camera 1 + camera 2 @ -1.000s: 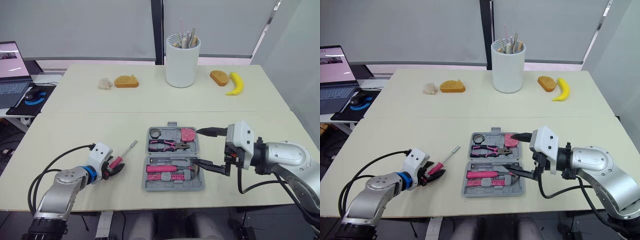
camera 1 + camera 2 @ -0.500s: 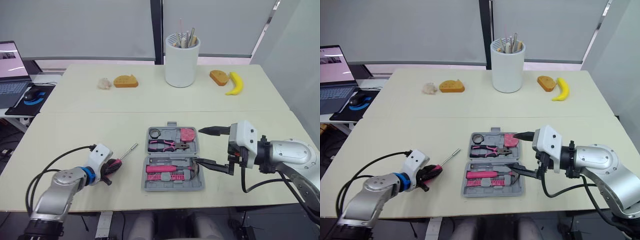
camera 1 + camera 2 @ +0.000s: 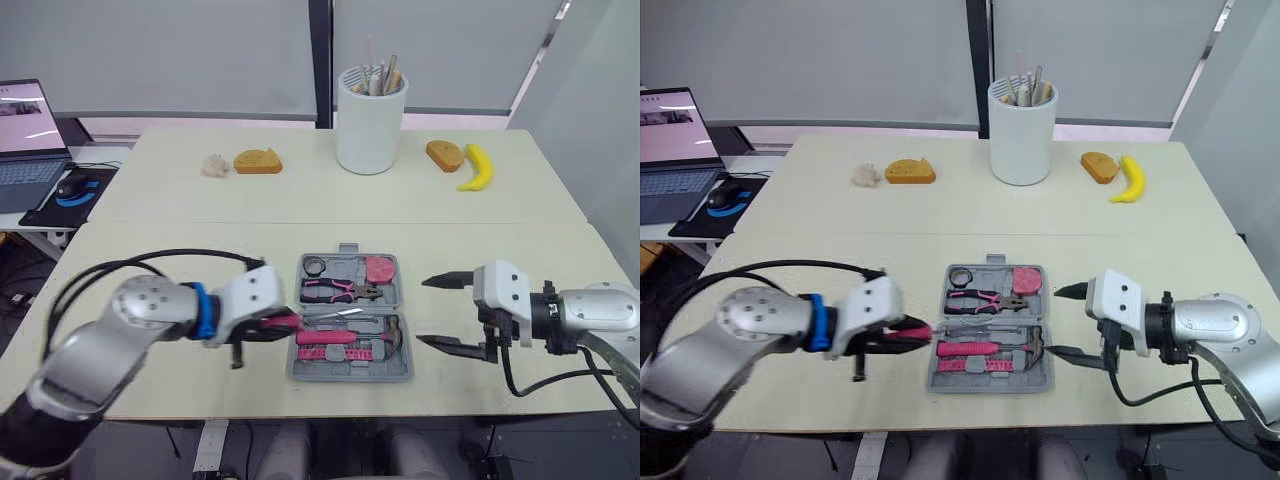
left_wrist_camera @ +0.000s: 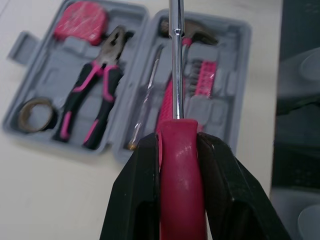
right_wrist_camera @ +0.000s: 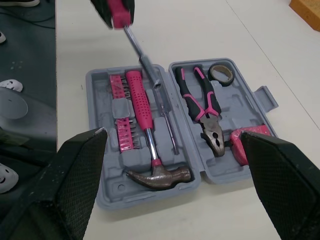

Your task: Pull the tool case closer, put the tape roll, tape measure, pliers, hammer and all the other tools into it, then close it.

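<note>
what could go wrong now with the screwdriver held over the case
1. The left gripper holds the screwdriver by its handle, with the shaft over the hammer. Released there, it may lie across the hammer and block the tool case from closing.
2. The right gripper is open beside the case, not gripping it, so a nudge from the shaft could slide the case.

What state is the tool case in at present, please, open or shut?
Open: the tool case lies spread flat, both halves facing up, with pliers and hammer visible inside.

Open table [image 3: 200, 250] beside case [image 3: 345, 373] (screwdriver [image 4: 181, 165] overhead)
</note>
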Controlling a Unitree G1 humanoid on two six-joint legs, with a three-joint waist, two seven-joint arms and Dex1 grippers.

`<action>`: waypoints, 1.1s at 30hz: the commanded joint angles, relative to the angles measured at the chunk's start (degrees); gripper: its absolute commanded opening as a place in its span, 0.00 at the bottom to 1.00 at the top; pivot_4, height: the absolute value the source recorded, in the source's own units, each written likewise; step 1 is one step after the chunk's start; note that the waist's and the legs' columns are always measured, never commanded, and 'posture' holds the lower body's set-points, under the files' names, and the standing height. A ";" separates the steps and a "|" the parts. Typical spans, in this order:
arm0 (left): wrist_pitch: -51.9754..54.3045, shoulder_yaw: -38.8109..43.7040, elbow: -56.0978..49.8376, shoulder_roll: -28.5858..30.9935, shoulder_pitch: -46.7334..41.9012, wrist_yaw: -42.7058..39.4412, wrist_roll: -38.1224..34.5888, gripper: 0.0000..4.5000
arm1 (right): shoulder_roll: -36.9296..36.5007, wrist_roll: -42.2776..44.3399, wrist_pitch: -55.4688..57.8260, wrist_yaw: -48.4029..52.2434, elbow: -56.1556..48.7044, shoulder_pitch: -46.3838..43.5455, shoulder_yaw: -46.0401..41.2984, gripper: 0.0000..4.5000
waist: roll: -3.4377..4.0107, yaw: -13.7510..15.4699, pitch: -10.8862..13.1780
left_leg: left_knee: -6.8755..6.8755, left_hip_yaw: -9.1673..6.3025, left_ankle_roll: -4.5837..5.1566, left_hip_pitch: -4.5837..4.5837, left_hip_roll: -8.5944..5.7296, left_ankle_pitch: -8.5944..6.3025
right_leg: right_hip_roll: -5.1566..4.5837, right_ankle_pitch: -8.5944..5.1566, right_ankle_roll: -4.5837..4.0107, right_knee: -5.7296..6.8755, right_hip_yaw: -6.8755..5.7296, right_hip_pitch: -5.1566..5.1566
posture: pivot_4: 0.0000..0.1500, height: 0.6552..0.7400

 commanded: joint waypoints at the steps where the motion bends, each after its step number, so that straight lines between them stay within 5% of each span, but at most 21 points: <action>1: 2.83 -7.39 -1.08 -2.97 -3.31 2.76 2.76 0.16 | -1.21 -0.63 -0.77 0.36 -1.81 1.55 -1.85 1.00 | -0.01 -0.24 0.01 | 0.02 0.02 0.00 0.02 0.04 0.00 | 0.07 0.00 0.00 0.00 0.05 0.02 | 1.00 1.00; 12: 5.03 -22.31 1.08 -6.78 -7.16 6.26 11.28 0.16 | -2.02 0.60 1.63 -0.27 -4.74 5.06 -4.08 1.00 | -0.03 0.00 0.01 | 0.10 -0.08 0.00 0.04 0.17 0.00 | 0.36 0.01 0.01 0.03 0.13 0.07 | 1.00 1.00; 33: 7.97 -29.25 4.29 -11.80 -9.83 7.29 16.98 0.16 | -2.33 4.01 6.14 -0.56 -8.12 6.34 -7.23 1.00 | -0.04 0.08 0.02 | 0.12 -0.11 0.00 0.04 0.18 0.01 | 0.39 0.01 0.01 0.03 0.12 0.09 | 1.00 1.00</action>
